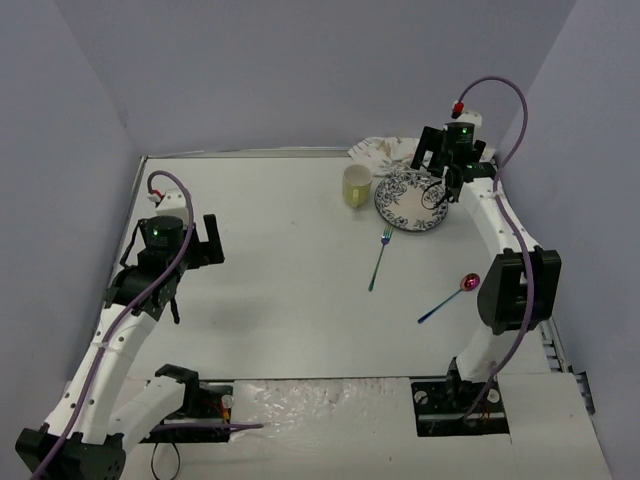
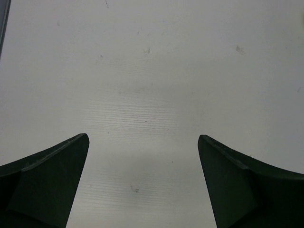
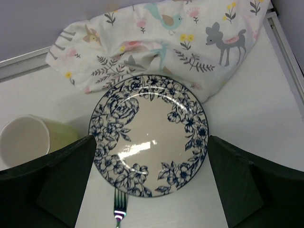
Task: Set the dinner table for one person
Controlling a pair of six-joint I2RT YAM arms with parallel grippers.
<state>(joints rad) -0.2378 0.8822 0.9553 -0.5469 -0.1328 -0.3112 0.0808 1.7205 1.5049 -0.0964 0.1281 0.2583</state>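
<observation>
- Plainly, our right gripper (image 3: 150, 137) hung over the plate (image 1: 412, 200) with its jaws spread wide and nothing held; we judged it was lining up to take the plate.
- Our left gripper (image 2: 142, 136) was equally wide apart and held nothing. It hovered above bare worktop (image 1: 280, 260) on the left, well apart from the tableware.
- Everything was bunched at the worktop's far right, unarranged. The cloth (image 3: 161, 38) lay crumpled in the corner against the plate's far rim. The cup (image 3: 23, 140) stood just left of the plate, with the fork (image 1: 380, 258) and spoon (image 1: 448, 298) loose nearer us.
- The plate was bare and the cup looked empty.
</observation>
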